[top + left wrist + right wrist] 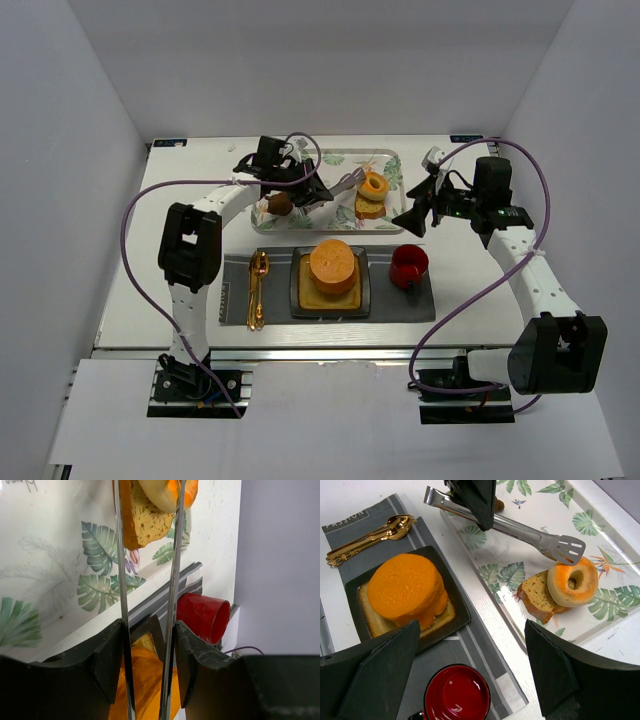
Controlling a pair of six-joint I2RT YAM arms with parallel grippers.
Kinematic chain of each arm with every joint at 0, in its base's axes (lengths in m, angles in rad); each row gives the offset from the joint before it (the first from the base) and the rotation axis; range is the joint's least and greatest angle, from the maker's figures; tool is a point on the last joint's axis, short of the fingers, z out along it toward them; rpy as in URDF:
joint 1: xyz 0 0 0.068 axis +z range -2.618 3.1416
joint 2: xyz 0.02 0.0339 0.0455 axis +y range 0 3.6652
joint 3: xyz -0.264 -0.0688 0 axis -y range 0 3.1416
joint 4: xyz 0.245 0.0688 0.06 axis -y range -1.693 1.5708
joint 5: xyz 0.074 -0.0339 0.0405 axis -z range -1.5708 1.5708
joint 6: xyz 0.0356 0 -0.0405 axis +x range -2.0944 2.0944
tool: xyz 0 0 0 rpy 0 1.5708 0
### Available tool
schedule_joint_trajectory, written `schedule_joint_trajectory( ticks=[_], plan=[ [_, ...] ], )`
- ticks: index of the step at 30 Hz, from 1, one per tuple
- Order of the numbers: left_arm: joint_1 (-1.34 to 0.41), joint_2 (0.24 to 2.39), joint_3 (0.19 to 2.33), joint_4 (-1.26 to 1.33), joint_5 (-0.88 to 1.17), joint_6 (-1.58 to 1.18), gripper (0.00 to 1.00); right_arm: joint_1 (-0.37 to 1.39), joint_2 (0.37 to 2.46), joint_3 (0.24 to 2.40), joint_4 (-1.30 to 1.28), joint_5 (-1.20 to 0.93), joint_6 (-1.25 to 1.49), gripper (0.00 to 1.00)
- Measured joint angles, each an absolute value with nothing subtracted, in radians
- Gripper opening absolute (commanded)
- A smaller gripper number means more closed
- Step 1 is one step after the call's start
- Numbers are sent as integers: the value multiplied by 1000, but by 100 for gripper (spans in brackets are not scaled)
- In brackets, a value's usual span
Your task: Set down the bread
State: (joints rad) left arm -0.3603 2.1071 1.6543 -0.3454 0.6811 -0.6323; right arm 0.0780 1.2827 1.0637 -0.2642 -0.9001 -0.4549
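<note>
Left gripper (148,670) clenched on the tongs (121,580), with the blades apart. The bread slice (535,596) lay on the tray (615,545) toward its right end, straight ahead of the blade tips. My left was the nearer arm. My right gripper (415,215) hung spread and empty just off the tray's right end. A ring bun (572,582) sat on the slice, hiding its long axis. Couldn't tell whether the tips touched it.

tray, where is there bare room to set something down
Bare tray floor: the middle strip under the tongs, between the brown piece and the bread slice with the bagel, and the end beyond the bagel. Crowded: the placemat, with spoons, plate and red cup.
</note>
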Motion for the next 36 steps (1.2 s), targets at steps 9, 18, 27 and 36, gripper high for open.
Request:
schedule_joint_trajectory(
  ticks=[9,18,27,36],
  plan=[
    [-364,2108,1674,-353,695,-635,31,78,1283,1064,-262,-900,-455,89],
    [-364,2114,1674,-323,729,-662,4,78,1283,1064,-260,-900,-453,89],
    [-362,2058,1634,-242,755,-708,0,71,1283,1064,-260,-900,-453,89],
    [-339,1702,1405,-281,769,-672,0,65,1281,1064,-258,-901,-453,89]
  ],
)
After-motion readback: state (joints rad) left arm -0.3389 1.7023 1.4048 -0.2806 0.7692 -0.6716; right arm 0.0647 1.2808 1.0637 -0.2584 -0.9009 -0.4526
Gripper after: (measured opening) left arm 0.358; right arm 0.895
